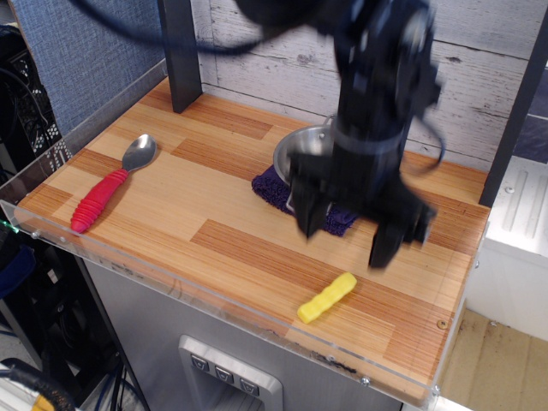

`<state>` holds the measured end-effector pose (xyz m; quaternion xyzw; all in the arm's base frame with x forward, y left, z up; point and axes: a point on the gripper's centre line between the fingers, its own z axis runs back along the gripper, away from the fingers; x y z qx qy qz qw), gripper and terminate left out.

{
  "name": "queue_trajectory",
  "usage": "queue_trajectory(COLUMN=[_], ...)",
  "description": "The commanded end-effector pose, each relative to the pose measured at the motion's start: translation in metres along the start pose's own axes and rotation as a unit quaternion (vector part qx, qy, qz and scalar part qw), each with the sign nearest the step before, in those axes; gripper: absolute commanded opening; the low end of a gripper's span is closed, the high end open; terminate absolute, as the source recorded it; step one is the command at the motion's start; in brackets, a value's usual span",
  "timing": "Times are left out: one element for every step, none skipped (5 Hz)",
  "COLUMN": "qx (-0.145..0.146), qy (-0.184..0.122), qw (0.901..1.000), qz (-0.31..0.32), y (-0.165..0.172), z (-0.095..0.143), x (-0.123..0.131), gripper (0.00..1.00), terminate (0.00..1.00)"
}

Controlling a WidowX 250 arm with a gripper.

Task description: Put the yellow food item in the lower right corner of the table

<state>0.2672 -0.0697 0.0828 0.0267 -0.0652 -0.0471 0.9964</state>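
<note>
The yellow food item (pixel 327 297) lies flat on the wooden table (pixel 214 214), near the front edge toward the right end. It is a short bumpy yellow piece, angled up to the right. My gripper (pixel 347 240) hangs above and behind it, blurred by motion, with its two black fingers (pixel 312 217) spread wide and nothing between them. It does not touch the yellow piece.
A metal bowl (pixel 295 154) sits on a dark purple cloth (pixel 272 188) behind the gripper, partly hidden by the arm. A red-handled spoon (pixel 110 184) lies at the left. A clear acrylic rim (pixel 171 276) runs along the front edge. A black post (pixel 180 56) stands at the back left.
</note>
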Motion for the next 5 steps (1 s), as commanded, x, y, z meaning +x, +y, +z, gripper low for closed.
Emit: queue_trajectory(qx=[0.002, -0.006, -0.028, -0.028, -0.028], qy=[-0.039, -0.03, -0.022, -0.022, -0.022], qw=[0.999, 0.9994, 0.9993, 0.9993, 0.9993], qz=[0.021, 0.018, -0.007, -0.007, -0.007], y=[0.0313, 0.038, 0.0399, 0.0399, 0.0399], z=[0.0718, 0.07, 0.0672, 0.0672, 0.0672], x=[0.0162, 0.0167, 0.0206, 0.0206, 0.0206], gripper=[1.0, 1.0, 1.0, 1.0, 1.0], terminate=[0.0, 0.0, 0.0, 0.0, 1.0])
